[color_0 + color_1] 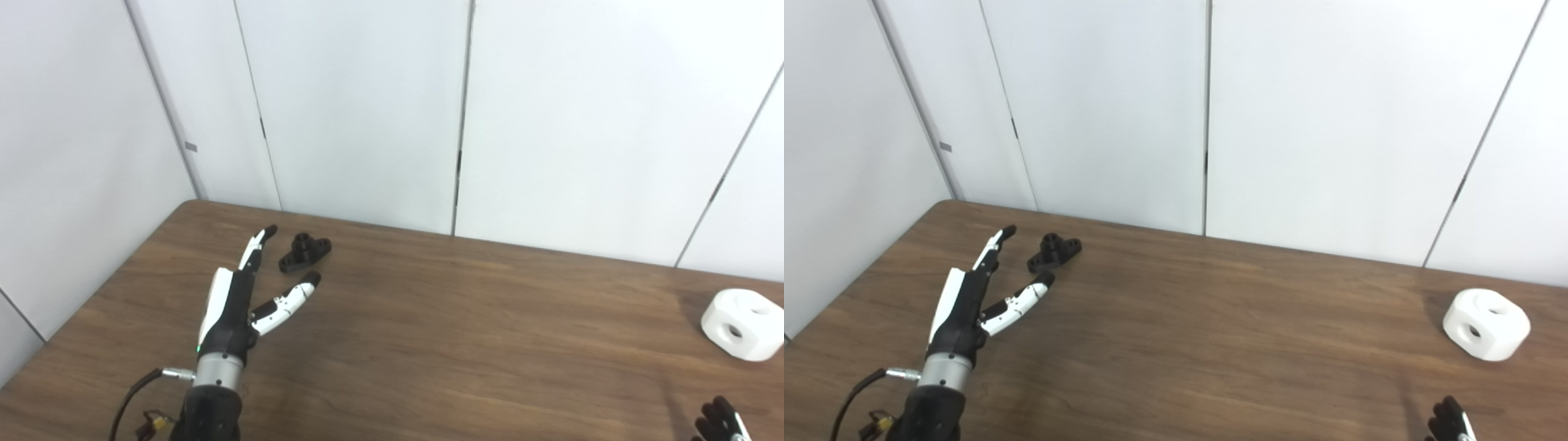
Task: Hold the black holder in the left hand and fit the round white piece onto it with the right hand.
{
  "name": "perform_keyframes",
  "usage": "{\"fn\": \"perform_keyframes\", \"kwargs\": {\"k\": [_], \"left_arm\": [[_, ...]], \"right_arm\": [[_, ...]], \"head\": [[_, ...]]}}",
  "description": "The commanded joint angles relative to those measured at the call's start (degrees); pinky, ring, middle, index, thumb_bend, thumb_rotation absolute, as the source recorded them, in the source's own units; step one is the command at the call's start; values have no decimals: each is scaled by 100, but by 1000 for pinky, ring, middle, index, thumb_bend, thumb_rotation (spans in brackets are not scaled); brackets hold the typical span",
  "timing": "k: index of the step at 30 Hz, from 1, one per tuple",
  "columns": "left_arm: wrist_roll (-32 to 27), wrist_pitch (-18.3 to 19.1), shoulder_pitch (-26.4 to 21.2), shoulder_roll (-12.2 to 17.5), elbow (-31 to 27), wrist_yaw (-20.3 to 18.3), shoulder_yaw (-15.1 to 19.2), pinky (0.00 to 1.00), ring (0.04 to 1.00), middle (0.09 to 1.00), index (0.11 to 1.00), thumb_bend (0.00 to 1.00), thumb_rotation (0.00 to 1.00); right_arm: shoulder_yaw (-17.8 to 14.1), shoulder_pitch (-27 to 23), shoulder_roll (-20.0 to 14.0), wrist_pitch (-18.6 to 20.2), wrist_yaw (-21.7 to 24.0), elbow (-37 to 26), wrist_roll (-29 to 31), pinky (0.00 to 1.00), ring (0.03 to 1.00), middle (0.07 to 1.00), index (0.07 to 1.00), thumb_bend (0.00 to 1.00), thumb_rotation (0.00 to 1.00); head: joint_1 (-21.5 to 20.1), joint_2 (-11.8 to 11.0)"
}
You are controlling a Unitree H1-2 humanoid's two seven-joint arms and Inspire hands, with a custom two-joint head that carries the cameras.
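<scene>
Left hand (236,303), black-and-white with silver wrist cuff, reaching in from 7 o'clock, held over wooden tabletop, fingers (257,244) straight and thumb splayed wide apart, holding nothing. Fingertips pointing toward 1 o'clock. Small black plastic holder with raised round boss and flat flanged base (304,252) lying on brown wood-grain table (441,331) just beyond the hand, between outstretched fingers and thumb tip, not touching either as far as visible. Holder sitting near table's far-left corner, around 10 o'clock of the tabletop. Black cable (131,395) looping off the wrist at lower left.

Right hand (1448,424) only partly in view at 5 o'clock, dark fingertips poking up from bottom edge; cannot tell whether spread or closed. Nothing visibly held.

Chunky round white plastic piece with circular holes in top and side (1486,332) resting on table at 3 o'clock, near right edge, well apart from holder and up-table of right hand, no contact. White panelled wall (367,110) behind table at 12 o'clock.
</scene>
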Motion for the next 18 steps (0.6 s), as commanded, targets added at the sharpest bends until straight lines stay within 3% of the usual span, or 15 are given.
{"fn": "perform_keyframes", "kwargs": {"k": [1, 5, 10, 18], "left_arm": [[423, -147, -267, 275, 104, 90, -102, 994, 1000, 1000, 938, 726, 547], [1054, -141, -429, 438, 523, 315, -306, 1000, 1000, 988, 918, 726, 555], [1425, -250, -671, 651, 1108, 483, -391, 1000, 1000, 981, 903, 756, 559], [994, -275, -1087, 869, 1810, 250, -270, 1000, 1000, 994, 890, 745, 507]], "right_arm": [[12, -34, -47, -217, 70, 13, -26, 1000, 1000, 1000, 1000, 715, 1000], [48, -37, -13, -285, 41, 47, -96, 1000, 1000, 1000, 1000, 709, 1000], [61, -36, 11, -314, 39, 61, -59, 1000, 1000, 1000, 1000, 679, 1000], [92, -2, 74, -233, -64, -25, -243, 1000, 1000, 1000, 1000, 670, 993]], "head": [[-4, 11], [-25, 15], [-53, 20], [-105, 35]]}}
